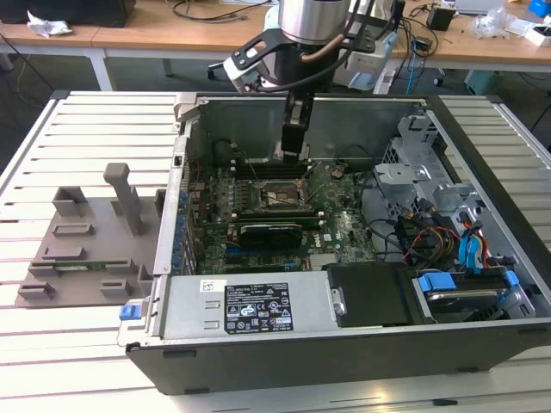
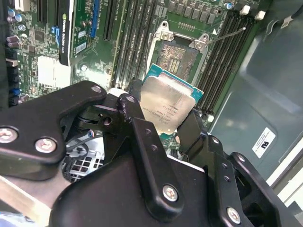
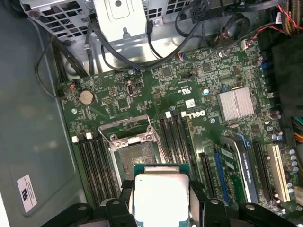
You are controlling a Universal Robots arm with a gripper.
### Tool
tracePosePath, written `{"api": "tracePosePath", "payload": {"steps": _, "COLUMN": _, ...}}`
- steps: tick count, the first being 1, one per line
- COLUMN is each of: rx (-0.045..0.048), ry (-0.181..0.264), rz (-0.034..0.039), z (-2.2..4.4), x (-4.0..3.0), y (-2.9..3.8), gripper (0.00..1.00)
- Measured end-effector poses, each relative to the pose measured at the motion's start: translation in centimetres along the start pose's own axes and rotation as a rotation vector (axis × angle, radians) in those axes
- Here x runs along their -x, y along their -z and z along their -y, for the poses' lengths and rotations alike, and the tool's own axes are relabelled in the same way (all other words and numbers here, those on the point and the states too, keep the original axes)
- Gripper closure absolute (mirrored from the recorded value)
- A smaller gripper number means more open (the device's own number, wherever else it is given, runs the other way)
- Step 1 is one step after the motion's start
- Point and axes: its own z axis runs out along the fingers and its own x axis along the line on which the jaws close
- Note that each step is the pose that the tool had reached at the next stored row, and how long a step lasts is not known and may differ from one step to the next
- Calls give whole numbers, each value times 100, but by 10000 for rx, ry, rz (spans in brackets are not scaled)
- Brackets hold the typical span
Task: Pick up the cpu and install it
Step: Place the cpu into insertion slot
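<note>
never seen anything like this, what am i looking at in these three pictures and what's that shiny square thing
This is a robot arm working inside an open computer case that lies on a slatted table. The exterior view comes from a camera that stands off the arm and looks down on the whole scene. Both wrist views come from cameras riding on the arm, so they look past its black pincer into the case. The shiny square is a processor chip. The pincer grips it on two sides and holds it above the green circuit board. On that board, close to the chip, is the socket, open and with no chip in it. On the table, at the exterior view's left, sits a grey plastic holder.
</note>
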Motion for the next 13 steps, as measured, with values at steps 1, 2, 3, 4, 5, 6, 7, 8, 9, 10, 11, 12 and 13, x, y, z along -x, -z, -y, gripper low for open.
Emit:
{"api": "tracePosePath", "payload": {"steps": 1, "rx": -1, "ry": -70, "rz": -1, "z": 0, "x": 0, "y": 0, "gripper": 45}}
{"api": "tracePosePath", "payload": {"steps": 2, "rx": -2, "ry": -135, "rz": -2, "z": 0, "x": 0, "y": 0, "gripper": 45}}
{"api": "tracePosePath", "payload": {"steps": 3, "rx": -3, "ry": -260, "rz": -3, "z": 0, "x": 0, "y": 0, "gripper": 45}}
{"api": "tracePosePath", "payload": {"steps": 4, "rx": -5, "ry": -341, "rz": -6, "z": 0, "x": 0, "y": -1, "gripper": 45}}
{"api": "tracePosePath", "payload": {"steps": 5, "rx": -6, "ry": -413, "rz": -6, "z": 0, "x": 0, "y": -1, "gripper": 45}}
{"api": "tracePosePath", "payload": {"steps": 6, "rx": -7, "ry": -498, "rz": -7, "z": 0, "x": 0, "y": -1, "gripper": 45}}
{"api": "tracePosePath", "payload": {"steps": 7, "rx": -8, "ry": -572, "rz": -9, "z": 0, "x": 0, "y": -1, "gripper": 45}}
{"api": "tracePosePath", "payload": {"steps": 8, "rx": -9, "ry": -621, "rz": -9, "z": 0, "x": 0, "y": -1, "gripper": 45}}
{"api": "tracePosePath", "payload": {"steps": 9, "rx": -9, "ry": -565, "rz": -9, "z": 0, "x": 0, "y": -1, "gripper": 45}}
{"api": "tracePosePath", "payload": {"steps": 10, "rx": -7, "ry": -418, "rz": -6, "z": 0, "x": 0, "y": -1, "gripper": 45}}
{"api": "tracePosePath", "payload": {"steps": 11, "rx": -4, "ry": -237, "rz": -2, "z": -1, "x": 1, "y": -1, "gripper": 45}}
{"api": "tracePosePath", "payload": {"steps": 12, "rx": 2, "ry": 111, "rz": 2, "z": -1, "x": 0, "y": -4, "gripper": 45}}
{"api": "tracePosePath", "payload": {"steps": 13, "rx": 4, "ry": 301, "rz": 6, "z": 0, "x": 0, "y": -5, "gripper": 45}}
